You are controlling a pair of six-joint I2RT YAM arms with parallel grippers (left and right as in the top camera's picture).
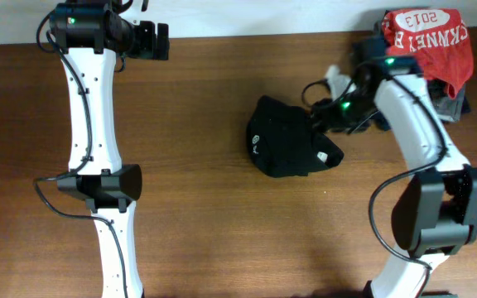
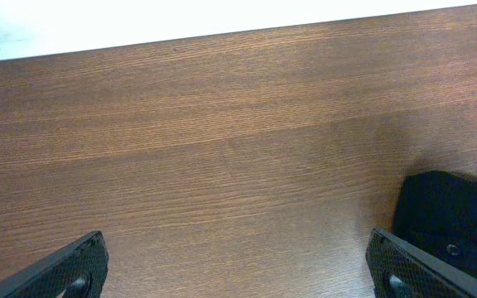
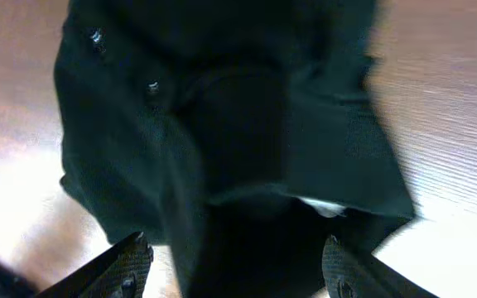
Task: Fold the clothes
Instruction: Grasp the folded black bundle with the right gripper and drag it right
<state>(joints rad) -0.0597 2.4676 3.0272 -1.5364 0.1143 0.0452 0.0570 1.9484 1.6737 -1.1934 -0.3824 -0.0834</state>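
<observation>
Overhead: "2013" on red shirt (image 1: 427,37), white logo (image 1: 258,141) on black shirt (image 1: 286,149)

R-wrist view blurred; black shirt (image 3: 238,149) cut off at top.

The table (image 1: 205,190) is matt brown wood with fine grain. The black shirt (image 1: 281,145) is soft, matt cloth. The red shirt (image 1: 441,45) at the far right corner is cloth too.
</observation>
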